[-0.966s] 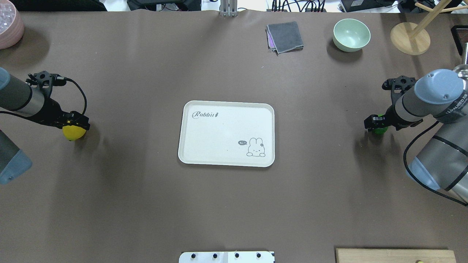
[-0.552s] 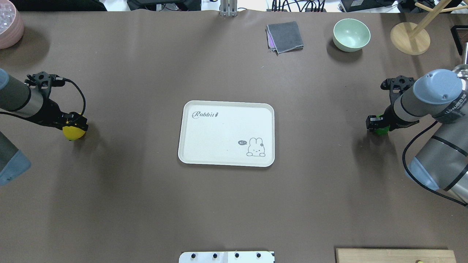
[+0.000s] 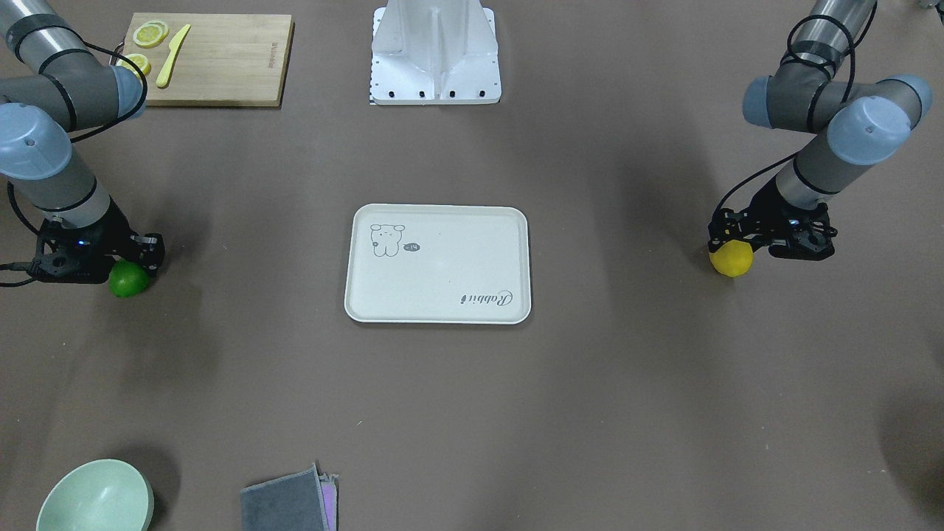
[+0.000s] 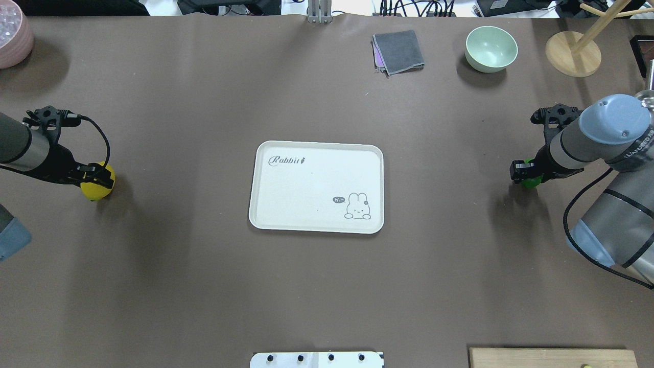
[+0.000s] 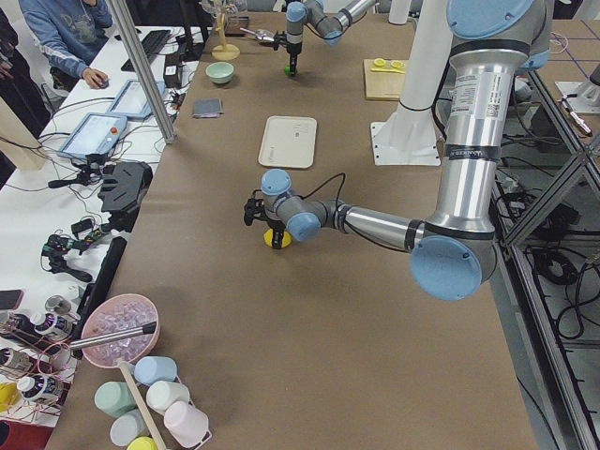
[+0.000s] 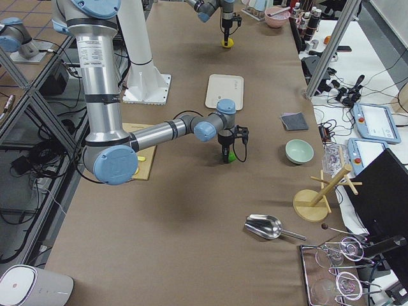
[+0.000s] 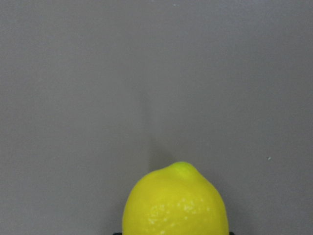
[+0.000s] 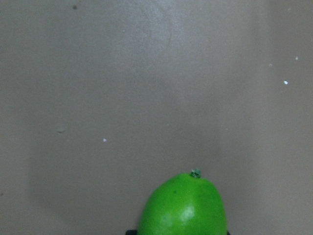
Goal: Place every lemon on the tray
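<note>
The left gripper [image 4: 97, 177] is clamped on the yellow lemon [image 4: 96, 190] at the table's left side, well apart from the tray [image 4: 306, 189]. In the left wrist view the fruit's pointed tip faces away from the camera over bare brown table. The right gripper [image 4: 524, 171] is closed around the green lemon [image 4: 531, 181] at the table's right side, also well apart from the tray; its small stem nub shows in the right wrist view. Whether either lemon rests on the surface or hangs just above it cannot be told. The tray lies flat at the centre between the 2 arms, with nothing on it but its printed drawing and script. A pale green bowl [image 4: 491, 48] and a folded grey cloth [image 4: 398, 51] sit along the far edge. Near the robot's base on its right lies a wooden cutting board [image 3: 214, 59], carrying lemon slices [image 3: 150, 34] and a yellow knife [image 3: 172, 65].
</note>
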You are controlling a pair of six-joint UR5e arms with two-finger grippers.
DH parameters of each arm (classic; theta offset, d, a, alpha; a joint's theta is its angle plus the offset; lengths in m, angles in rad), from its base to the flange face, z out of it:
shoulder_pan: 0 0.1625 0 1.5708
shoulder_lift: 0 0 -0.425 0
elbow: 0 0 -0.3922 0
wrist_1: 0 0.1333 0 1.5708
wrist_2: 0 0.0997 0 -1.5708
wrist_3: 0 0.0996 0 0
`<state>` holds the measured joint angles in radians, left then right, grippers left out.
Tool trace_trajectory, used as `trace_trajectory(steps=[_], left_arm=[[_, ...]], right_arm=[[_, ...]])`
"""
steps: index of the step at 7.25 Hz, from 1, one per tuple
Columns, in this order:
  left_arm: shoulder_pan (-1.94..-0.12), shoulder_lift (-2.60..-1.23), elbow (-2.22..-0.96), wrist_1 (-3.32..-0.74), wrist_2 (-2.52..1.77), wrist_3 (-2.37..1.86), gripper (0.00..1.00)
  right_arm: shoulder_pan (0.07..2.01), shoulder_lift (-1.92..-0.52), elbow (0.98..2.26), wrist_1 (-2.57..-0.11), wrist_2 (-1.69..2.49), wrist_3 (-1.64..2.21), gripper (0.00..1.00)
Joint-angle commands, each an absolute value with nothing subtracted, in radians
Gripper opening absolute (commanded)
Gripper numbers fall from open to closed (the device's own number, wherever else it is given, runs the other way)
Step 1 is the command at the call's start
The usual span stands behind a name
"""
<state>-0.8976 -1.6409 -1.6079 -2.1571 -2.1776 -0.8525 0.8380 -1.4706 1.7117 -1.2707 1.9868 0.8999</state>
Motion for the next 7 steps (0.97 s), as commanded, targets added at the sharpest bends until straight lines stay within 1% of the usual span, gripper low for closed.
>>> trace_trajectory(steps=[1,2,3,4,5,6,7], left_arm=[[-0.91,-1.635,-1.641,-2.151,-2.19,-0.853,0.0],[-0.949,-1.656,-1.679,-2.04,-2.247,-0.847,0.0],[-0.978,-1.713,-1.757,-1.875,-2.262,-0.841,0.0],[-0.979,-1.814,-1.832,-1.666,-2.263,-0.841,0.0],[-0.979,-1.947,-1.86,-1.47,-2.25,-0.842,0.0],[-0.968,-2.045,-1.858,-1.378,-2.247,-0.866,0.0],[-0.924,-2.096,-1.852,-1.367,-2.246,-0.95,0.0]], right_arm=[[0.866,-1.468,1.773,-1.326,2.037,0.896,0.0],[0.912,-1.459,1.86,-1.45,2.099,0.884,0.0],[0.942,-1.433,1.967,-1.62,2.146,0.862,0.0],[0.954,-1.322,2.029,-1.834,2.146,0.844,0.0],[0.953,-1.208,2.045,-1.977,2.146,0.844,0.0],[0.921,-1.15,2.039,-2.024,2.135,0.862,0.0],[0.884,-1.116,2.019,-2.026,2.129,0.892,0.0]])
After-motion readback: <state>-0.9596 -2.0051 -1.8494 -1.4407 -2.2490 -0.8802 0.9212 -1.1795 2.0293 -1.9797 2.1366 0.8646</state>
